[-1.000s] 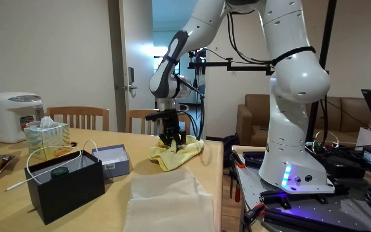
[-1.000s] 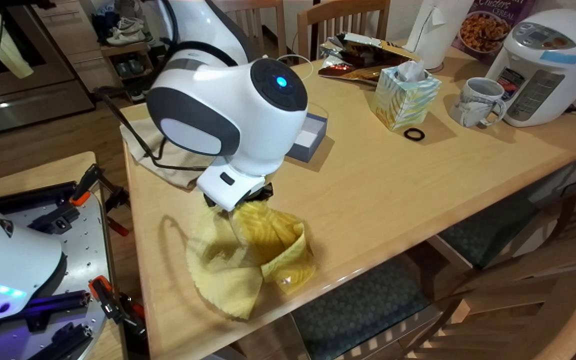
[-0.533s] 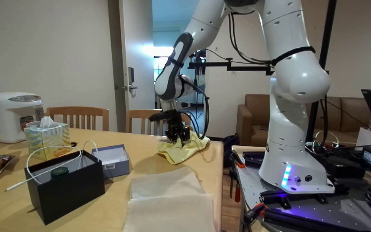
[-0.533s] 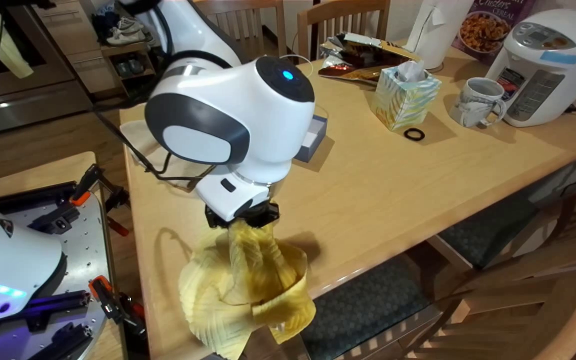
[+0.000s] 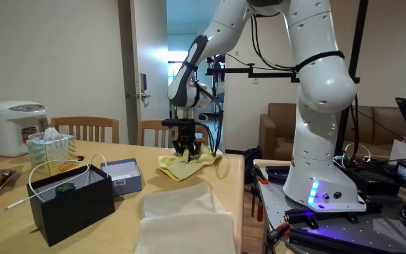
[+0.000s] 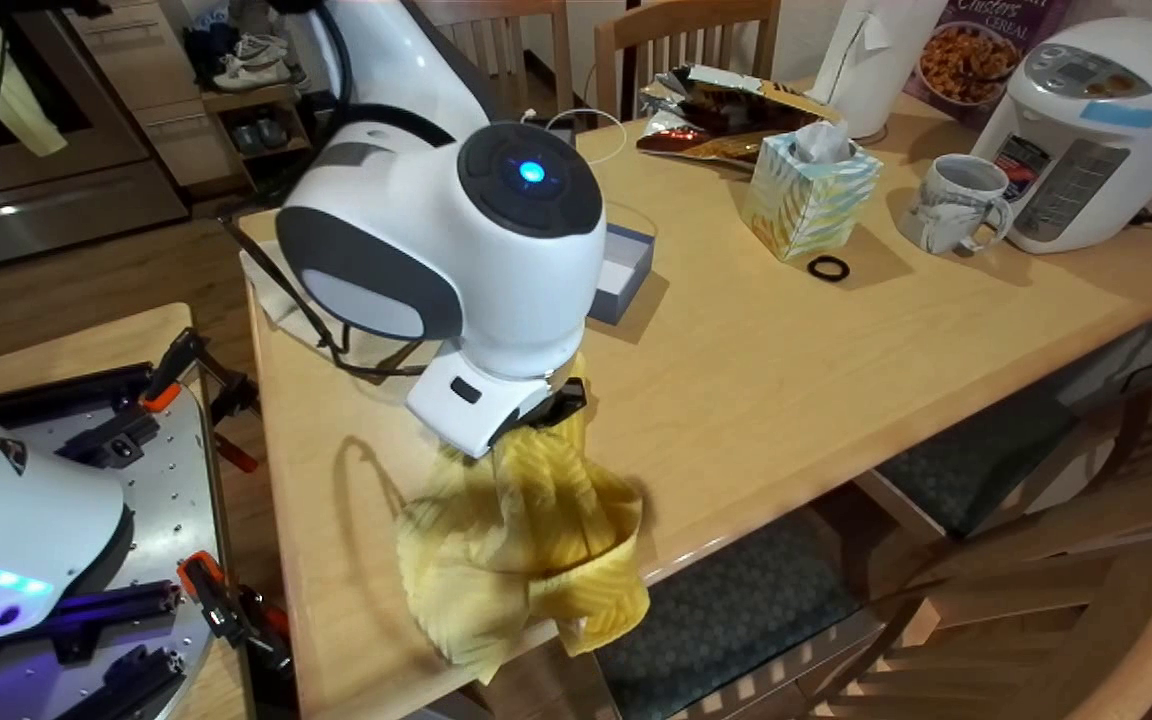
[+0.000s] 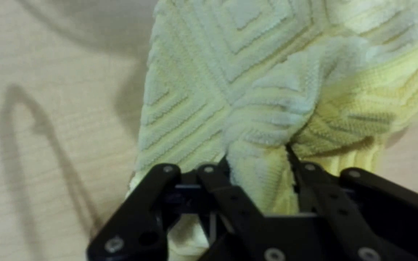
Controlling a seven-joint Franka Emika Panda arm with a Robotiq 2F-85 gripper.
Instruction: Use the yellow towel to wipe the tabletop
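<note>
Claw (image 7: 259, 159), nearly closed, pinches a bunched fold of yellow towel (image 6: 526, 550) — the rest spreads below it (rumpled, ridged) over the surface (image 6: 766, 370).

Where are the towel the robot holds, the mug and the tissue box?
Towel (image 7: 263, 112), in the wrist view: on its bunched, ribbed middle.
Mug (image 6: 948, 208), in an exterior view: on its outer wall.
Tissue box (image 6: 823, 208), in an exterior view: on a patterned side.
</note>
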